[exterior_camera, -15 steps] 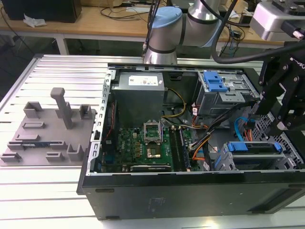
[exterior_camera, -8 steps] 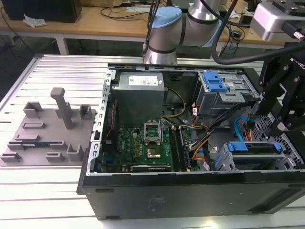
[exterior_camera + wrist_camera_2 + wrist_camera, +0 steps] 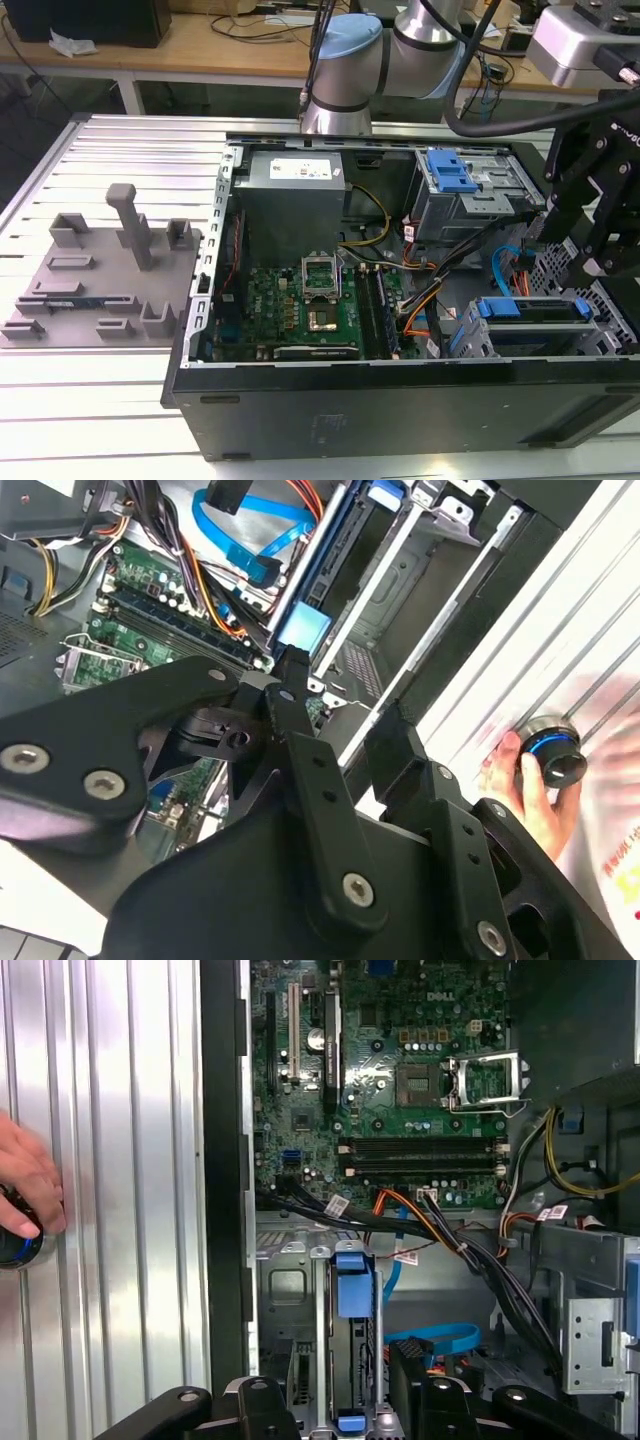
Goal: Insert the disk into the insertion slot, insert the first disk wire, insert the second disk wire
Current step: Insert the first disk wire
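Tight at the drive end of the case. The disk (image 3: 353, 1280) sits in the insertion slot (image 3: 285, 1290), so there's no free bay there. A black cable bundle (image 3: 450, 1240) crosses diagonally just beside the slot. The second disk wire (image 3: 435, 1340) loops in the gap between the slot and the taller cage (image 3: 590, 1300). Other cabling clutters the motherboard (image 3: 300, 310) side. The fingers (image 3: 415, 1380) are spread above the slot. The case wall (image 3: 225, 1210) fences one side. Beyond it the worktop (image 3: 130, 1260) is open, except for a person's hand (image 3: 25, 1185) on a knob (image 3: 550, 750).
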Controlling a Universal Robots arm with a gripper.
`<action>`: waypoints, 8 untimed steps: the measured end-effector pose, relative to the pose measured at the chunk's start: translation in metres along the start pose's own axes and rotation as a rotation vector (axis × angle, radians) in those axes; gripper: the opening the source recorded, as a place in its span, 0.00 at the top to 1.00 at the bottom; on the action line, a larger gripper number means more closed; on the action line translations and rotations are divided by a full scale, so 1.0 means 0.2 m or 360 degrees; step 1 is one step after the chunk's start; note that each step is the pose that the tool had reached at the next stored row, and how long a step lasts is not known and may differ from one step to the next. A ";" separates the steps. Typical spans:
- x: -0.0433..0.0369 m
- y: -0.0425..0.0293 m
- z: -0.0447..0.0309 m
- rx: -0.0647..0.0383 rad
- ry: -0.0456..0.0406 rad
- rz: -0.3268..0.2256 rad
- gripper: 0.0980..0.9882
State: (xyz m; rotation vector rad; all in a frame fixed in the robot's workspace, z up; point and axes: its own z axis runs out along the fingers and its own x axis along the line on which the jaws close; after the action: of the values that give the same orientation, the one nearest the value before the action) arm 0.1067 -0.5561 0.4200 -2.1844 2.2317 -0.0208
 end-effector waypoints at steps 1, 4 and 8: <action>0.001 0.000 0.000 0.0000 0.0000 0.0000 0.55; 0.004 0.000 0.000 -0.0001 0.0000 0.0000 0.55; 0.007 0.000 0.000 -0.0001 0.0000 0.0000 0.55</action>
State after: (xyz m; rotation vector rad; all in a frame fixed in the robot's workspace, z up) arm 0.1068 -0.5575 0.4200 -2.1847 2.2320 -0.0202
